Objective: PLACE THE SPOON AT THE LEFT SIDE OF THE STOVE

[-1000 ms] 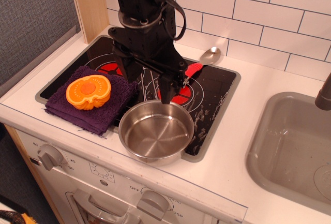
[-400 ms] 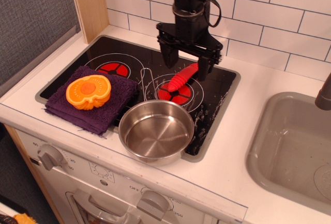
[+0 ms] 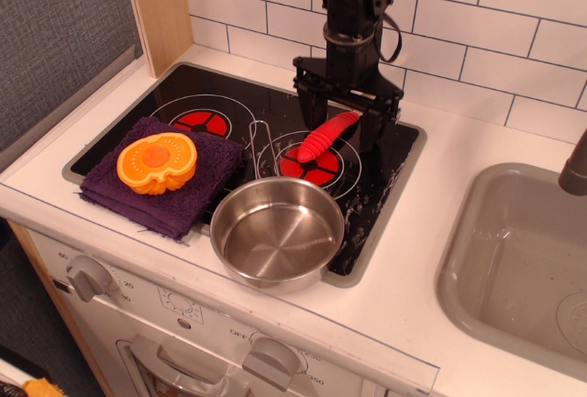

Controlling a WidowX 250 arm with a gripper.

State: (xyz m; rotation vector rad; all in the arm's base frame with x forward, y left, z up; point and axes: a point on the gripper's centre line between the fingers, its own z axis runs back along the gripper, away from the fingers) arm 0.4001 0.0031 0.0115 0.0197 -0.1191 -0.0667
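Note:
The spoon [image 3: 324, 138] lies slantwise on the right burner of the black stove [image 3: 188, 85]. Only its ribbed red handle shows; the silver bowl is hidden behind the gripper. My gripper [image 3: 341, 118] hangs straight down over the upper end of the handle, near the stove's back right corner. Its jaws are open, one finger [image 3: 307, 108] on the left of the handle and the other on the right. They stand low, close to the cooktop. I cannot tell whether they touch the spoon.
A steel pot [image 3: 278, 232] with a thin wire handle sits at the stove's front right. A folded purple cloth [image 3: 179, 200] with an orange toy [image 3: 157, 162] covers the front left. A grey sink [image 3: 514, 259] is at the right, a tiled wall behind.
The gripper has moved from above the pot to the back right, over the spoon's bowl end, and come down a little. The spoon's bowl is now hidden. The spoon has not moved.

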